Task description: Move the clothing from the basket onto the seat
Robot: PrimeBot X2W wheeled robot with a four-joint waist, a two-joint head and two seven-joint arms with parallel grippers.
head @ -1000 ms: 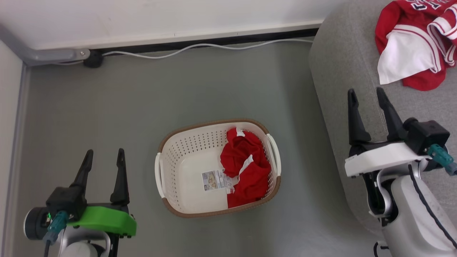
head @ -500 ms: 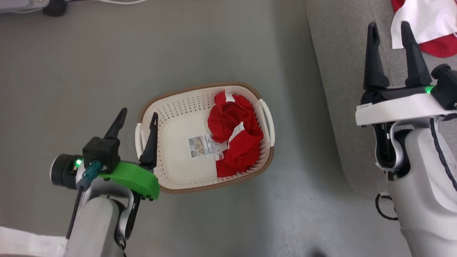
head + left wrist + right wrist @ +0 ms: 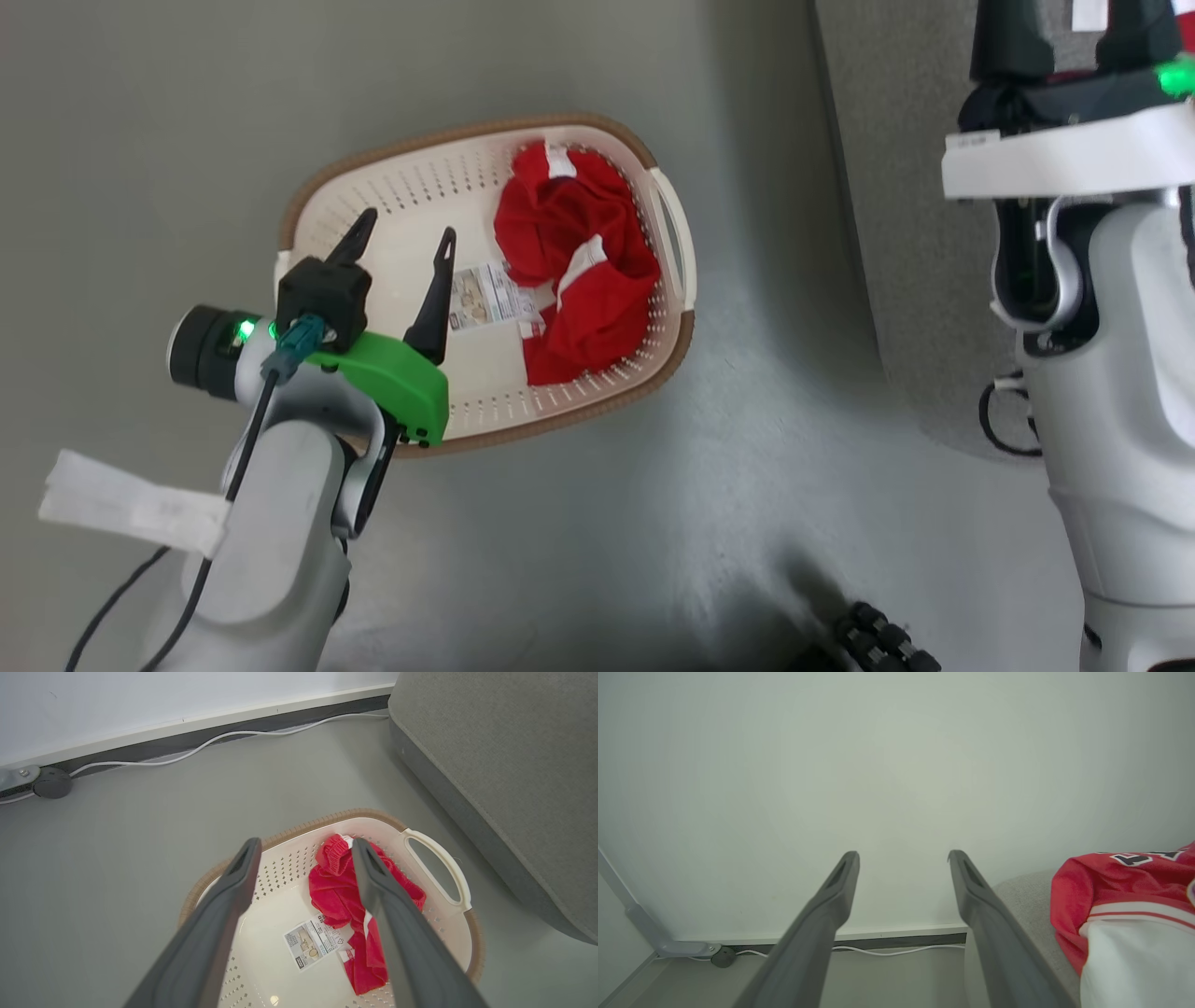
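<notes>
The cream basket (image 3: 674, 347) with a brown rim stands on the grey floor beside the light-grey seat (image 3: 896, 187). Red clothing (image 3: 574, 261) with white trim lies crumpled in the basket's right half, next to a label sticker (image 3: 481, 297). My left gripper (image 3: 408, 226) hangs open above the basket's left half, apart from the fabric. In the left wrist view, the left gripper (image 3: 304, 843) frames the red clothing (image 3: 336, 891) lying below it. My right gripper (image 3: 903, 855) is open and empty over the seat (image 3: 1027, 896). A red and white jersey (image 3: 1120, 882) lies on the seat to its right.
A white cable (image 3: 187, 753) runs along the dark baseboard under the white wall (image 3: 896, 765). A grey conduit (image 3: 644, 933) stands in the left corner. The seat's side (image 3: 504, 765) rises close to the basket's right handle (image 3: 439, 858). A dark ribbed object (image 3: 878, 639) lies by the bottom edge.
The head camera has tilted down, shifting the whole picture. My left gripper has moved from the floor left of the basket to above its left half. Both grippers stay open.
</notes>
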